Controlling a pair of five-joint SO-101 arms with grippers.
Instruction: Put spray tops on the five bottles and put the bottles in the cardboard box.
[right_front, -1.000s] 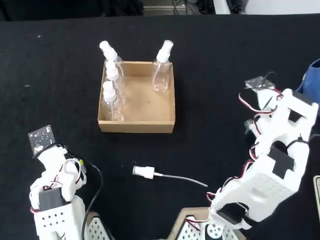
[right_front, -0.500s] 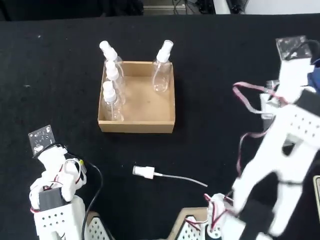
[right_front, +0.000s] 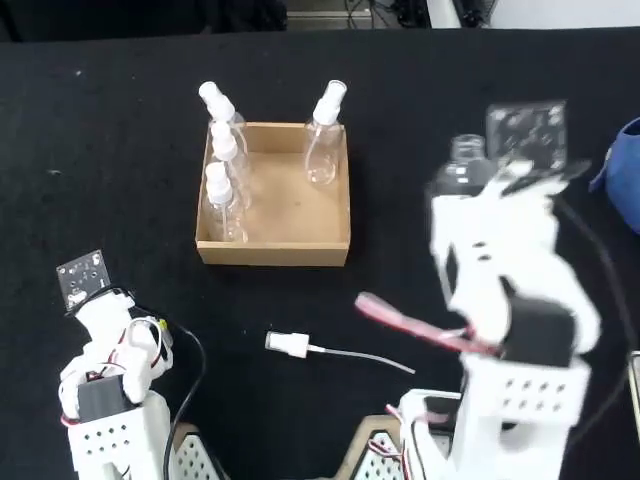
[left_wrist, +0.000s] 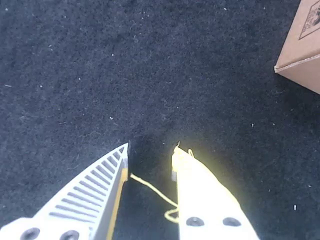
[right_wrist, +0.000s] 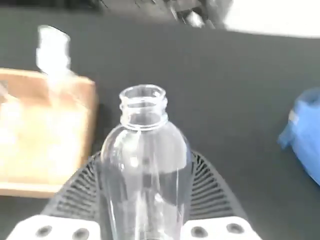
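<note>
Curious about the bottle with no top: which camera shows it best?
The right wrist view: the bottle stands large between the jaws, neck open. The high view catches its neck and shoulders past the arm.

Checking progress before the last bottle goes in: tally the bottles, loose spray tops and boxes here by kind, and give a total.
Bottles with spray tops fitted: 4
Uncapped bottle: 1
Loose spray top: 1
Cardboard box: 1
Total: 7
</note>
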